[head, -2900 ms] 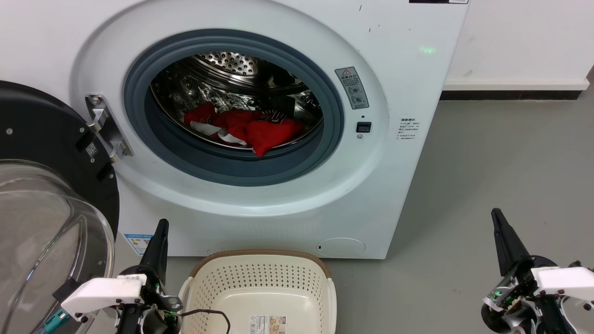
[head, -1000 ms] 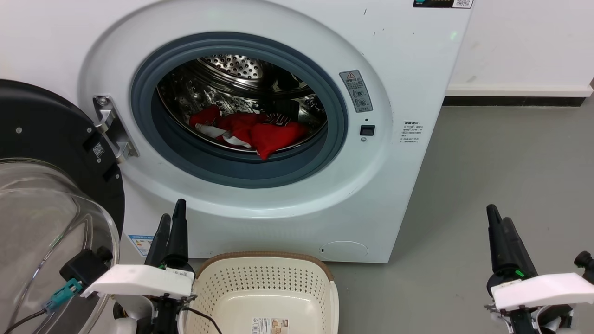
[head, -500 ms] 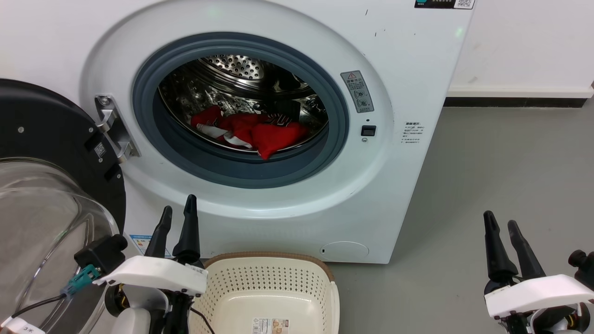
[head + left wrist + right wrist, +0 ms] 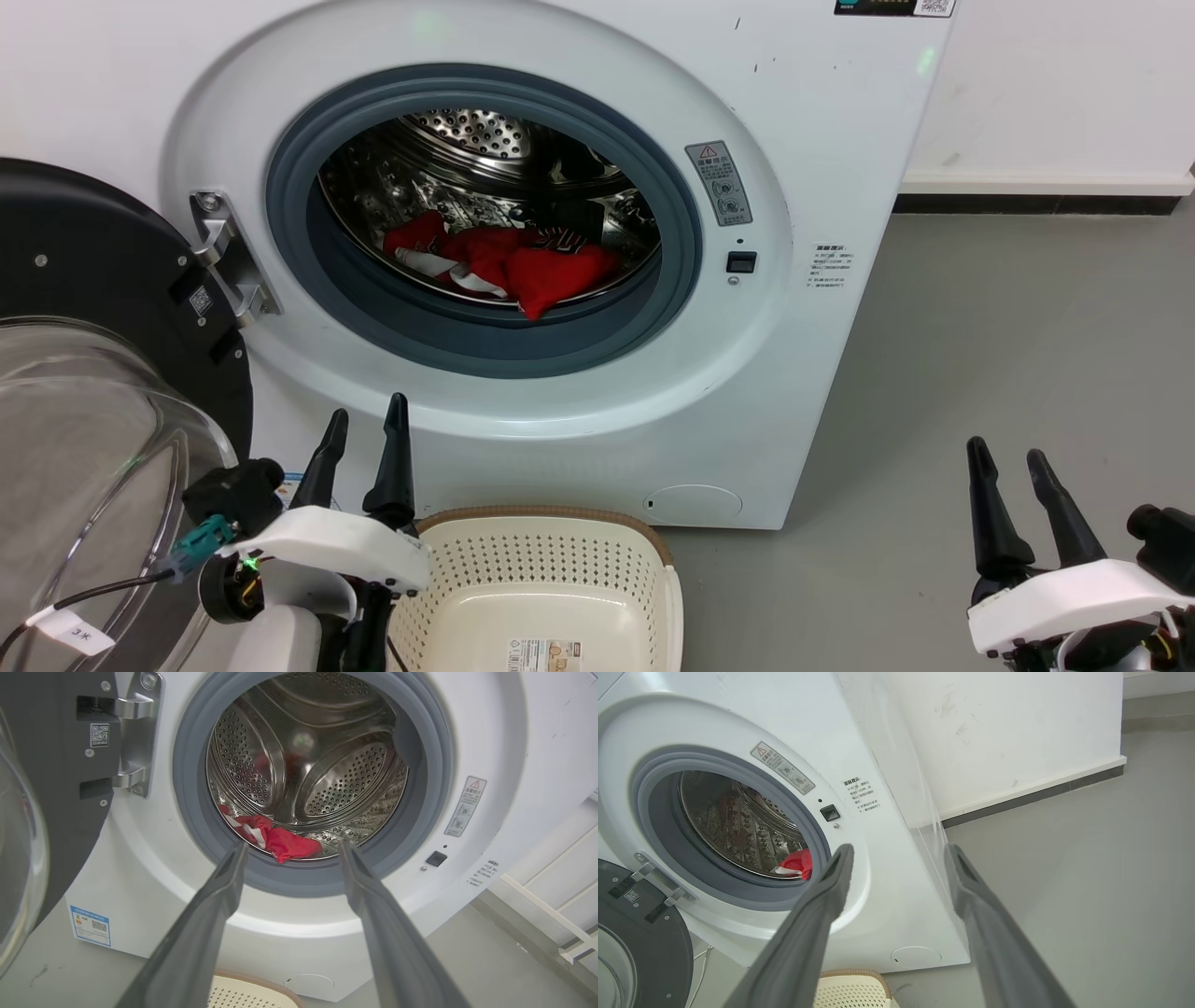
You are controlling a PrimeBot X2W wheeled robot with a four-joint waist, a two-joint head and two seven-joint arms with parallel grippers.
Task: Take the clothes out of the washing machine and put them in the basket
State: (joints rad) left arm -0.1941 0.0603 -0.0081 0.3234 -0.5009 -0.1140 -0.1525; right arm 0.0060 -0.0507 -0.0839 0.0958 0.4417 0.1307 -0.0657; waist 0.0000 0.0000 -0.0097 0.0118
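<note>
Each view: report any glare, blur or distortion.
Head view: sharp; glints on the steel drum, pale reflections on the glass door. Left wrist view: left fingers soft-edged, drum glinting. Right wrist view: right fingers soft-edged, washing machine looks tilted.

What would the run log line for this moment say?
left gripper: open | right gripper: open | clothes: in drum | door: open | basket: on floor

White wall sits above a black baseboard w/ white ledge on top. Grey floor below the baseboard, smooth, evenly lit.
</note>
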